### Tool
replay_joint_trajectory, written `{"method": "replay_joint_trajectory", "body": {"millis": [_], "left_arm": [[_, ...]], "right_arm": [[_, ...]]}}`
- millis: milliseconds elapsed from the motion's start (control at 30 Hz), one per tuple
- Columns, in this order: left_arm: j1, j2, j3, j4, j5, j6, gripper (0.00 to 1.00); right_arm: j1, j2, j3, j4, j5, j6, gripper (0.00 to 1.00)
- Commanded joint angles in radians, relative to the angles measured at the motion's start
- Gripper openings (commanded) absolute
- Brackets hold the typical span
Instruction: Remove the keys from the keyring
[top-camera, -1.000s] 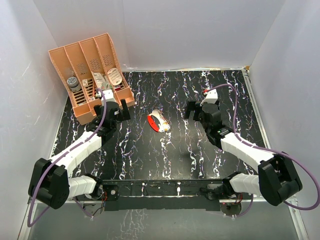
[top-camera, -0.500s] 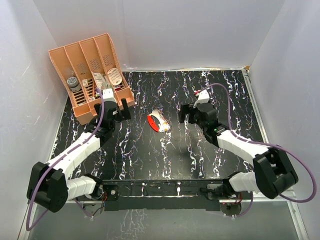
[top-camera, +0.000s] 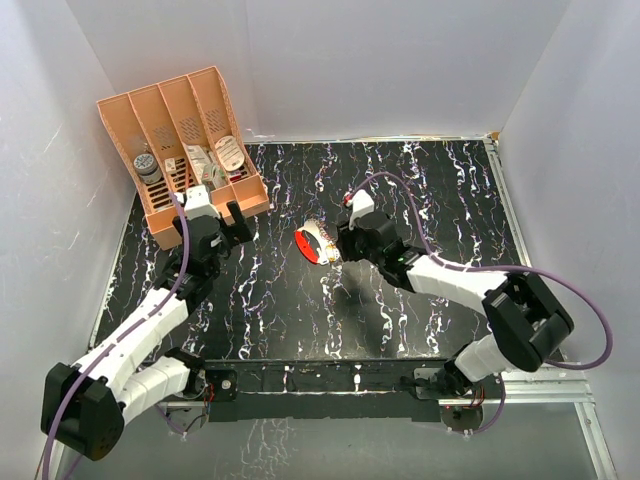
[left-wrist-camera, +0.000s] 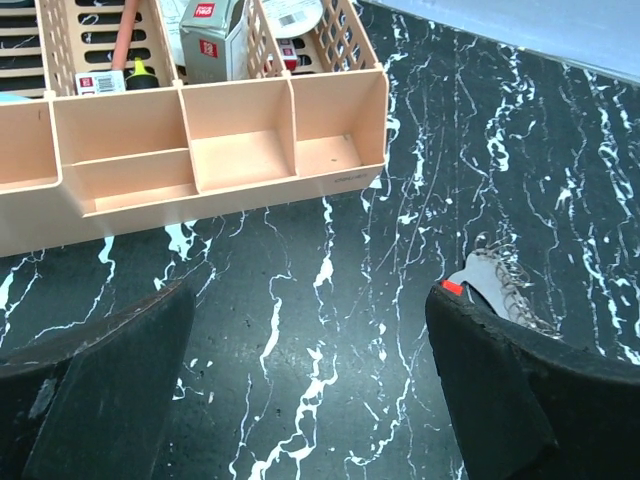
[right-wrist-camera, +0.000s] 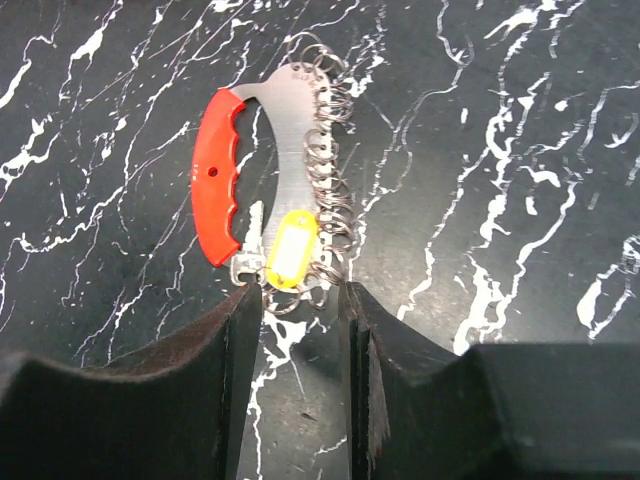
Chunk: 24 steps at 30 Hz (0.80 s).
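Since the keyring (right-wrist-camera: 322, 150) lies flat in the middle of the counter (right-wrist-camera: 520, 120), the right fingers (right-wrist-camera: 170, 390) stand nearly together at its end by the yellow-headed key (right-wrist-camera: 291, 250); whether they pinch wire I cannot tell. Steel loops coil along a metal plate's edge, opposite a scalloped red plastic grip (right-wrist-camera: 215, 190). The left fingers (left-wrist-camera: 100, 380) gape wide, likely waiting to brace.

Your left pincer (left-wrist-camera: 312, 290) hangs with its 2 black fingers spread wide over the black marbled tabletop (left-wrist-camera: 400, 180). The peach organiser (left-wrist-camera: 230, 195) fills the top left, a white box (left-wrist-camera: 205, 30) in a rear slot. The silvery keyring bunch (left-wrist-camera: 495, 280) peeks out just behind the right-hand finger.
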Motion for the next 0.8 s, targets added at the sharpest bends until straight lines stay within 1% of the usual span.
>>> {"method": "replay_joint_trajectory", "body": {"millis": [0,67,133,200,400,533,767], "left_arm": [[0.001,0.011,0.018,-0.023,-0.023,0.004,0.95],[0.001,0.011,0.016,-0.028,-0.007,-0.009,0.93],[0.001,0.004,0.009,-0.022,0.004,-0.024,0.92],[0.001,-0.011,-0.001,-0.009,0.019,-0.031,0.93],[0.001,-0.053,-0.036,0.027,0.061,-0.039,0.95],[0.001,-0.047,-0.034,0.022,0.065,-0.036,0.94],[0.001,-0.039,-0.033,0.02,0.081,-0.037,0.93]], "right_arm": [[0.03,0.055,0.073,0.026,-0.031,0.001,0.35],[0.042,0.084,0.089,0.026,-0.043,0.002,0.36],[0.053,0.119,0.105,0.022,-0.052,0.001,0.42],[0.06,0.149,0.121,0.01,-0.057,0.001,0.44],[0.073,0.199,0.14,0.005,-0.072,0.001,0.44],[0.075,0.221,0.151,0.001,-0.064,0.001,0.4],[0.074,0.275,0.177,0.01,-0.053,0.002,0.38]]}}
